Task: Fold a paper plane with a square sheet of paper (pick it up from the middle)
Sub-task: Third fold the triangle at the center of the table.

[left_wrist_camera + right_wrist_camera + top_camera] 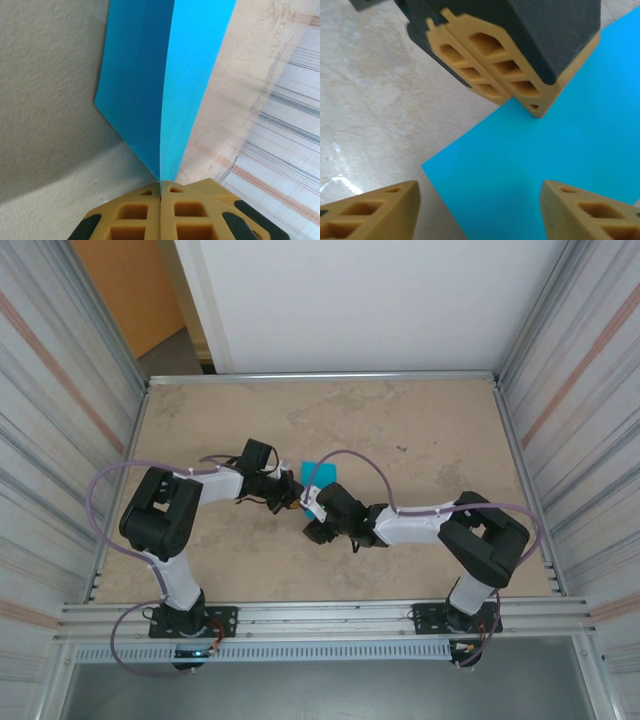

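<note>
Claws of the two arms meet over the middle of the bench (420,430), as the overhead view shows, with the left arm reaching in from the left and the right arm from the right. A small patch of the teal-blue square sheet of paper (320,471) is visible just beyond them.

Left wrist view: the left claw (161,184) is clenched on the sheet. Its two yellow pads (135,215) press flat together and the paper is pinched between their tips. From the pinch the sheet runs away from the camera, bent along one lengthwise line into a darker left panel and a brighter right panel. A corner of the darker panel juts out to the left, over the pale speckled bench. Whether the far edge rests on the bench cannot be told.

Right wrist view: the same clenched claw enters from the top and grips the sheet partway along one edge. The right claw (480,192) is released. Its two fingers (375,212) are spread wide at the lower corners, and the sheet spans the gap between them. One corner of the sheet points left, between the claws. Contact between these fingers and the paper cannot be judged.
</note>
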Tool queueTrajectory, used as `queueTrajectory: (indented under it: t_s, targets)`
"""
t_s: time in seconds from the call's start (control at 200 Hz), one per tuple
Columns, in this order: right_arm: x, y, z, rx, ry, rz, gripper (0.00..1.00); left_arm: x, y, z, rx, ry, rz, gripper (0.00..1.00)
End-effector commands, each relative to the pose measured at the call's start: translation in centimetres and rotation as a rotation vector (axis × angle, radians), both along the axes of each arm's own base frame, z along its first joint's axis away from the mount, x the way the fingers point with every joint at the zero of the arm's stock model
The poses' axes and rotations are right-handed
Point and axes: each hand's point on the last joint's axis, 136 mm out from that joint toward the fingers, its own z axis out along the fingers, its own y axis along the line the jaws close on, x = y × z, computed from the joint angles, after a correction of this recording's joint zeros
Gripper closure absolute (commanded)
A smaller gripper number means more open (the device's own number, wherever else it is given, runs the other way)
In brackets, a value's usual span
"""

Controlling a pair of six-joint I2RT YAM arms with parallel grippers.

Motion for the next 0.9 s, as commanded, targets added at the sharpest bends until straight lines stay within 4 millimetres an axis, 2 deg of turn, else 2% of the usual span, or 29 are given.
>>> queueTrajectory:
  t_s: [0.0,0.19,0.506,0.556,0.672,0.897]
  targets:
    - [1.1,-0.2,0.1,-0.03,-0.076,-0.01,0.43,-0.3,0.0,0.8,-0.01,-0.002,0.007,0.96]
    - [1.4,-0.6,1.0,-0.014,-0.112,-0.029,0.48,-0.3,0.0,0.8,-0.009,-0.001,0.008,0.95]
    - [1.1,-0.5,1.1,0.001,-0.093,-0.015,0.72,-0.3,0.1,1.3,-0.005,-0.009,0.007,0.92]
    - [0.9,-0.5,0.9,0.002,-0.081,-0.013,0.72,-0.3,0.1,1.4,-0.002,-0.012,0.008,0.91]
    - [0.8,-0.6,0.8,0.003,-0.071,-0.02,0.66,-0.2,0.2,1.3,0.004,-0.015,0.008,0.91]
    - [0.5,-1.0,1.9,0.012,-0.076,-0.016,0.61,-0.2,0.3,0.9,0.013,-0.007,0.01,0.91]
